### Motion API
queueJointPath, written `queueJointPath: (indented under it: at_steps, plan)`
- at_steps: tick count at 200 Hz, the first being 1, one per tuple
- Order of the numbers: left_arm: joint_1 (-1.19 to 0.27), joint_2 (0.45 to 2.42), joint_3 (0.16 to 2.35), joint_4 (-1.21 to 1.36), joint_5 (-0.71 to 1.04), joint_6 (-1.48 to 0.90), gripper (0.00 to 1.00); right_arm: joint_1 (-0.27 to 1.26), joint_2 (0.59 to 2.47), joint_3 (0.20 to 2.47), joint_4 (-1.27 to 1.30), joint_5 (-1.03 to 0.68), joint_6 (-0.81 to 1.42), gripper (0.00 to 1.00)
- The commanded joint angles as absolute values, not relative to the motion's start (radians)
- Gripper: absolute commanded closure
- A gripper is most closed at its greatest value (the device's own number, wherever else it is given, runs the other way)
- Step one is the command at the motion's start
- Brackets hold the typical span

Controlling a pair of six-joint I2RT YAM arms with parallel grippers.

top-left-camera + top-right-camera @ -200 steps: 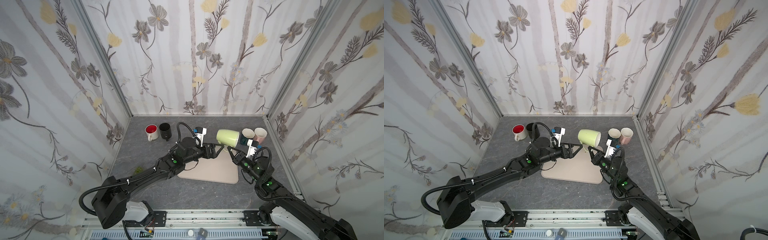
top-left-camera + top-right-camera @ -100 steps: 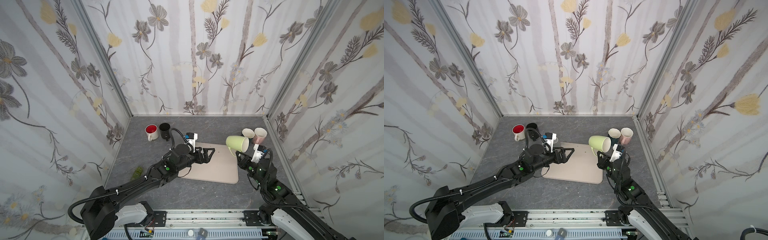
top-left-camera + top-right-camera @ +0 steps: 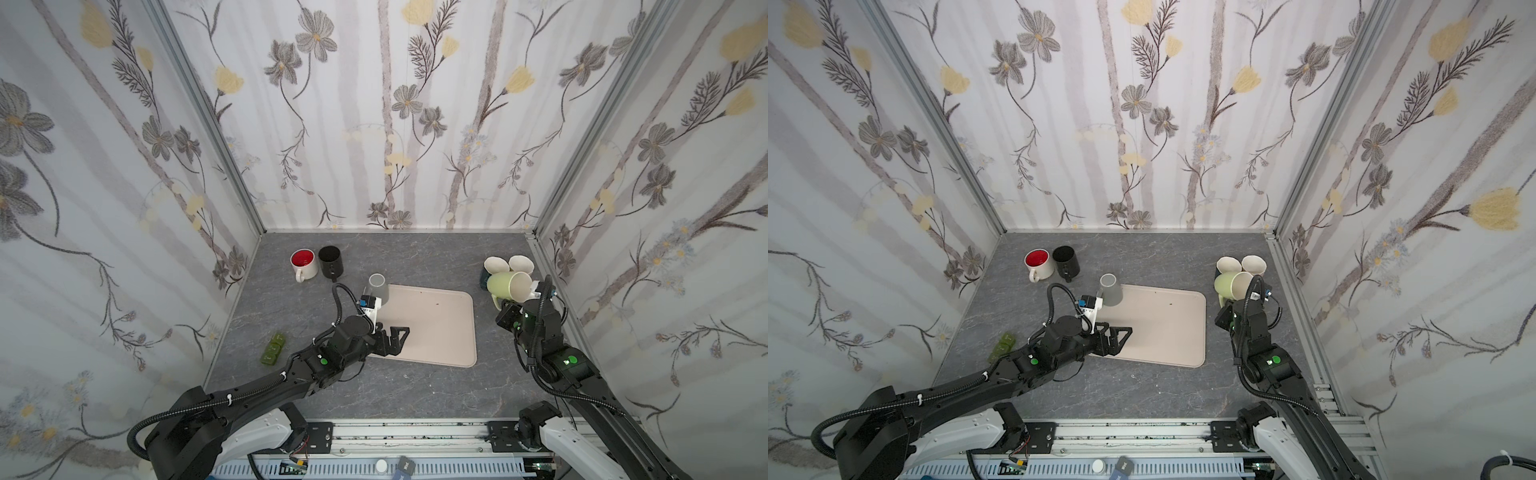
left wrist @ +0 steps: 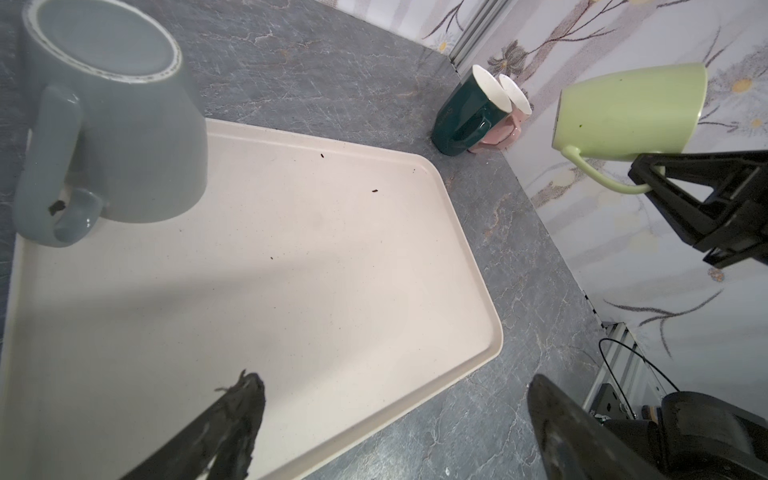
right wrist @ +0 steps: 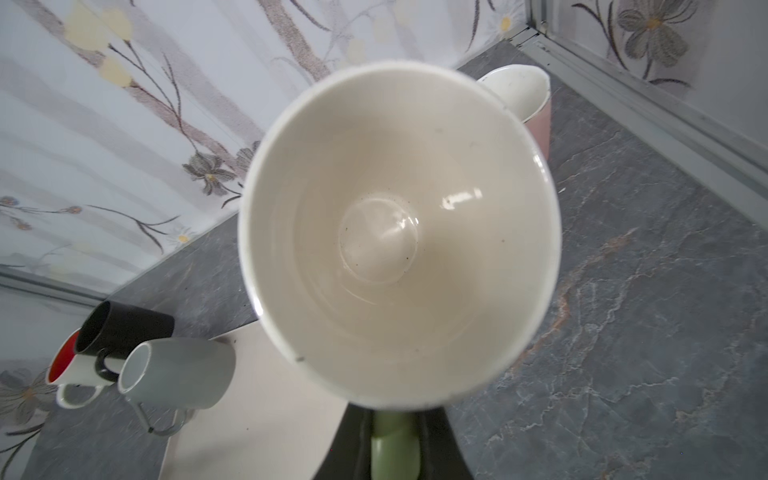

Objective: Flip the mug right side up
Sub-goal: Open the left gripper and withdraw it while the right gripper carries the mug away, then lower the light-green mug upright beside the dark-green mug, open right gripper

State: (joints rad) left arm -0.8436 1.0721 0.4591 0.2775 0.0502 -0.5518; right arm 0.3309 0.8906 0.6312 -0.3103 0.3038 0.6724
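Note:
My right gripper (image 3: 501, 306) (image 3: 1224, 309) (image 5: 395, 440) is shut on the handle of the light green mug (image 3: 509, 286) (image 3: 1232, 285) (image 4: 631, 112) (image 5: 399, 232). It holds the mug in the air near the right wall, lying roughly on its side, handle down. The mug's cream inside faces the right wrist camera. A grey mug (image 3: 378, 286) (image 3: 1111, 289) (image 4: 116, 124) (image 5: 178, 372) stands upside down on the back left corner of the beige tray (image 3: 440, 332) (image 3: 1171, 332) (image 4: 332, 270). My left gripper (image 3: 397, 338) (image 3: 1121, 334) (image 4: 395, 386) hangs open and empty over the tray's front left part.
A dark green mug (image 3: 494, 264) (image 4: 457, 120) and a pink mug (image 3: 522, 262) stand upright right behind the held mug. A red-lined white mug (image 3: 303, 264) and a black mug (image 3: 331, 259) stand at the back left. Green blocks (image 3: 273, 349) lie by the left wall.
My right gripper has carried the green mug from over the tray's back edge to the right, close to the right wall. My left arm has drawn back from it toward the front left, still open.

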Motion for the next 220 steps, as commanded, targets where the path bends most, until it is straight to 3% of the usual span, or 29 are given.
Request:
queueJointPath:
  at_steps: [1,55,126,194,220]
  plan:
    - [-0.843,1.039,0.431,0.385,0.036,-0.503,0.00,0.265,0.929,0.679,-0.284,0.301,0.604,1.00]
    - [-0.843,0.962,0.354,0.390,-0.072,-0.490,0.00,0.093,1.036,0.776,-0.332,0.315,0.530,1.00]
    - [-0.844,1.001,0.357,0.404,-0.047,-0.521,0.00,-0.028,1.101,0.764,-0.335,0.341,0.495,1.00]
    - [-0.844,1.020,0.360,0.408,-0.049,-0.531,0.00,-0.026,1.117,0.741,-0.314,0.247,0.490,1.00]
    - [-0.844,1.031,0.359,0.411,-0.055,-0.530,0.00,0.050,1.112,0.741,-0.315,0.226,0.507,1.00]
